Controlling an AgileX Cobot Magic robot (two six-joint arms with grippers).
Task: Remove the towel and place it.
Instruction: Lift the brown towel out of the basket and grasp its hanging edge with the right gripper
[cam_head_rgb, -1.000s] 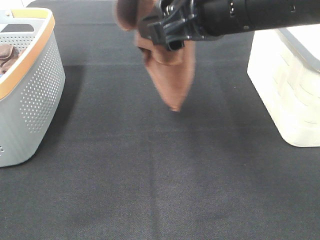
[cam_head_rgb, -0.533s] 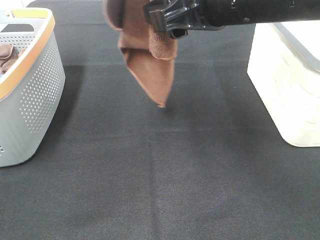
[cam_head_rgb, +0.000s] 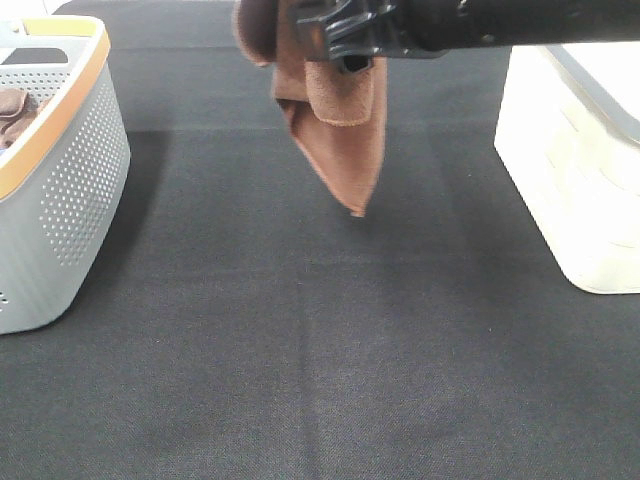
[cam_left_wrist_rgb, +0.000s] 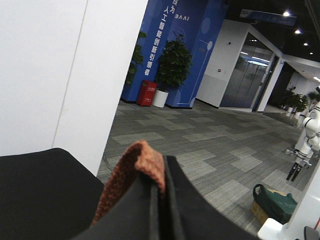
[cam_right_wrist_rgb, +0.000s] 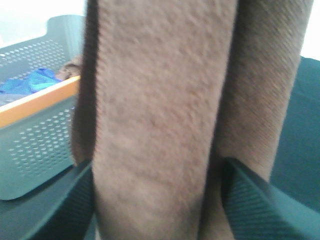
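Dark cloth tabletop (cam_head_rgb: 300, 350); towel (cam_head_rgb: 340, 130) hangs pinched in left tool (cam_left_wrist_rgb: 160, 192); right tool (cam_right_wrist_rgb: 157, 185) spread around it.

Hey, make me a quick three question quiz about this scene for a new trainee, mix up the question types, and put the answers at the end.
1. True or false: the towel lies inside the grey basket.
2. What colour is the grey basket's rim? A orange, B blue, C green.
3. Which one pinches the towel between shut fingers: the left gripper or the right gripper?
Key: 1 false, it hangs over the dark mat, between the grey basket and the white basket. 2 A. 3 the left gripper; the right gripper's fingers stand open on either side of the cloth.
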